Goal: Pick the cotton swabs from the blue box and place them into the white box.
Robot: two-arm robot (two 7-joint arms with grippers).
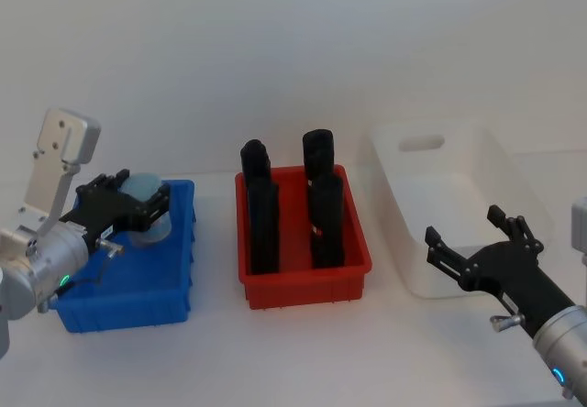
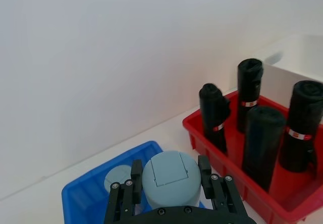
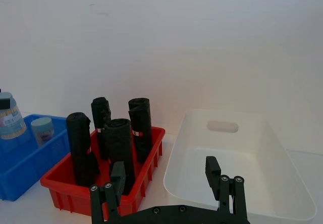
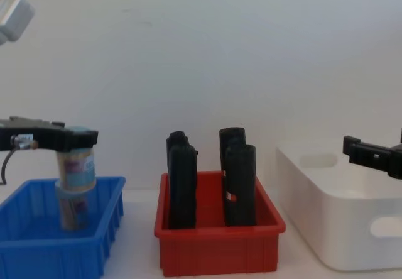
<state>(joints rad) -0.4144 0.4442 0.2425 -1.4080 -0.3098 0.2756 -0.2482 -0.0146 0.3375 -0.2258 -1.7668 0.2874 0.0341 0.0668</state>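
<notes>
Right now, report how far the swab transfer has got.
Done: nothing; the white box holds no jar. In hand: the left pincer is shut on one cotton swab jar, raised above the blue box. Left: carrying it over, plus a second jar in the blue box. The right pincer hovers open by the white box.

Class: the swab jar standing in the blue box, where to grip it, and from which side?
Probably across its round body under the lid, from above: the jar stands upright, low inside the blue box walls. The left gripper holds another jar.
</notes>
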